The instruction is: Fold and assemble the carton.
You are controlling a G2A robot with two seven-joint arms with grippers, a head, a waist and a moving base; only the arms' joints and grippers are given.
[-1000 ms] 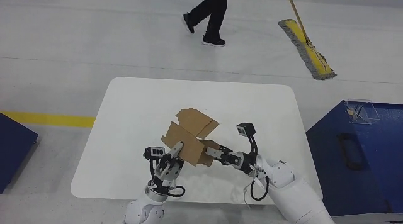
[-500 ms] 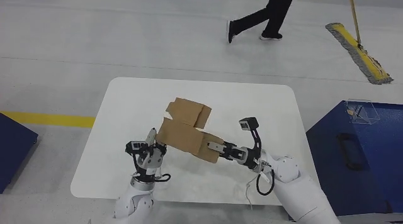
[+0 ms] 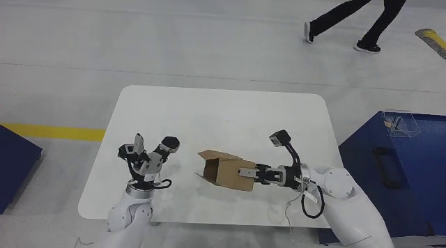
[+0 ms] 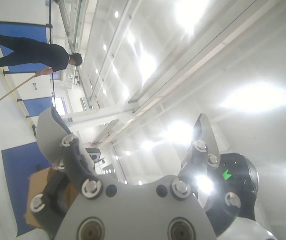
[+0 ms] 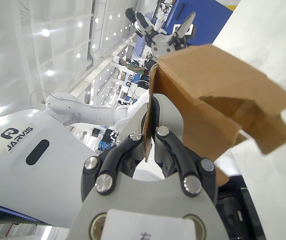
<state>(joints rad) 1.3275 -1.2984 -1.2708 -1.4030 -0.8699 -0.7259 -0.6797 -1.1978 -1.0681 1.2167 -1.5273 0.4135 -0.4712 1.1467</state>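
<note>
- right gripper (image 3: 245, 173) (image 5: 150, 106) is clenching on one thin cardboard wall of the carton (image 3: 226, 170) (image 5: 208, 81), one finger on each side of the sheet
- carton is sitting straight ahead of that claw, brown corrugated board, partly squared into an open box shape and lying on its side
- its open mouth is facing away from the claw, dark inside, with a loose flap sticking up over the mouth and another flap hanging off the far end in the right wrist view
- carton is resting low on the white table (image 3: 209, 109)
- left gripper (image 3: 152, 147) (image 4: 125, 118) (image 5: 166, 29) is hanging beyond the carton's open end, well apart from it, fingers spread wide, holding nothing, tips pointing upward
- vs half a second ago: carton is sitting lower and nearer the robot, no longer raised
- left gripper, then right at the carton's far end, is now pulled back and tipped up
</note>
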